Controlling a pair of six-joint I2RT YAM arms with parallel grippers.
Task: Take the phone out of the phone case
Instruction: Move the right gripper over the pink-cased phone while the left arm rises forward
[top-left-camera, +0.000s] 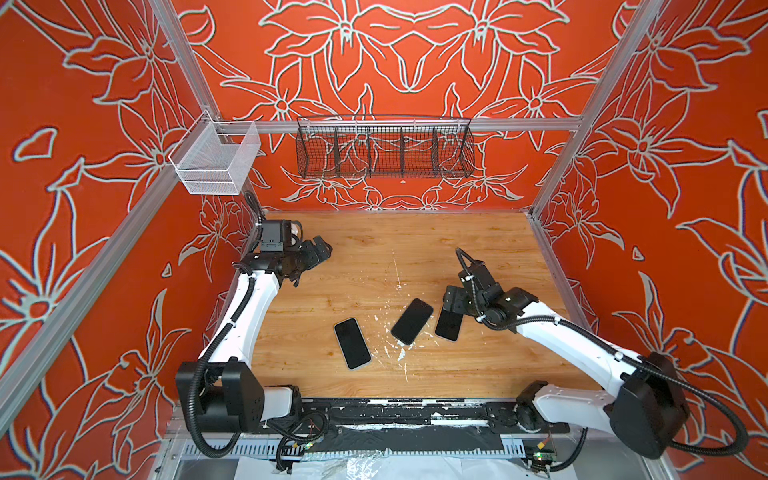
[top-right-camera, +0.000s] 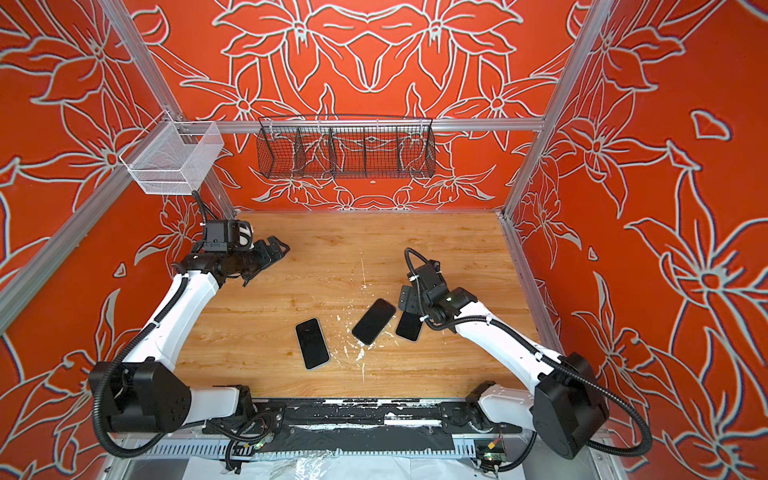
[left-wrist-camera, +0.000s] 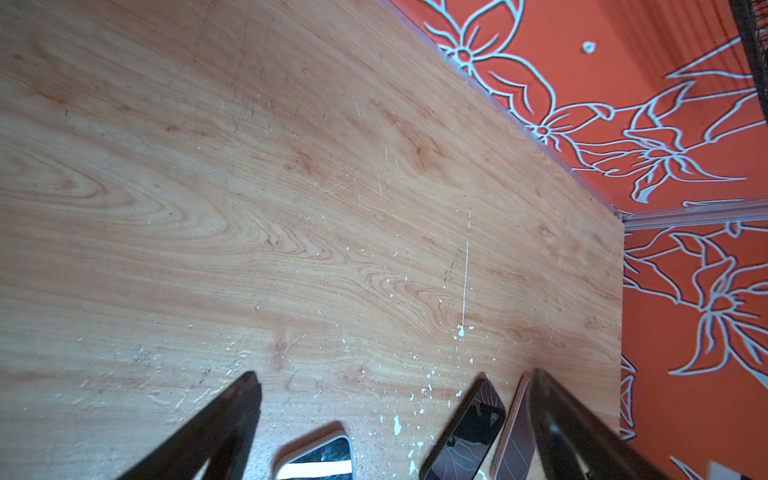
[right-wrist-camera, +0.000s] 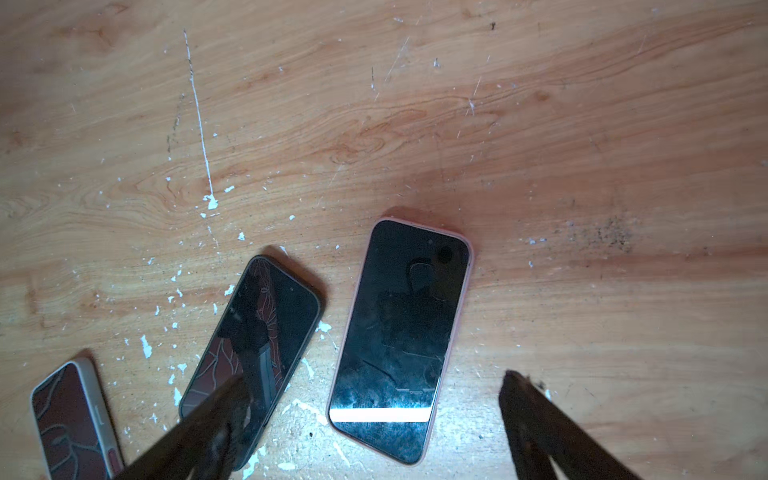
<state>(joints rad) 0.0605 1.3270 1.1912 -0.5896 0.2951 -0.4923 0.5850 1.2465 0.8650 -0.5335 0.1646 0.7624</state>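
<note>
Three phones lie screen-up on the wooden table (top-left-camera: 374, 249), toward its front middle: a white-cased phone (top-left-camera: 352, 343), a dark-cased phone (top-left-camera: 412, 321) and, just beside that one, a pink-cased phone (right-wrist-camera: 401, 340). The right gripper (right-wrist-camera: 376, 380) hovers over the pink-cased phone with its jaws spread wide and nothing between them. It touches nothing that can be seen, so the step in hand looks like the approach to a first grasp. In the right wrist view the phone sits roughly centred between the two fingers, which is a good start. One finger, though, lines up over the near end of the dark-cased phone, so the descent should probably shift a little away from that neighbour, or the finger may land on it. The phone lies flat on the wood. I judge the fingertips should come down outside the case's long edges and close across its short width, gripping the pink rim rather than pressing on the glass. The left gripper (top-left-camera: 320, 253) waits well apart at the far left of the table, its jaws likewise spread and empty. It will likely be needed here — one arm to steady the case while the other peels a corner back.
</note>
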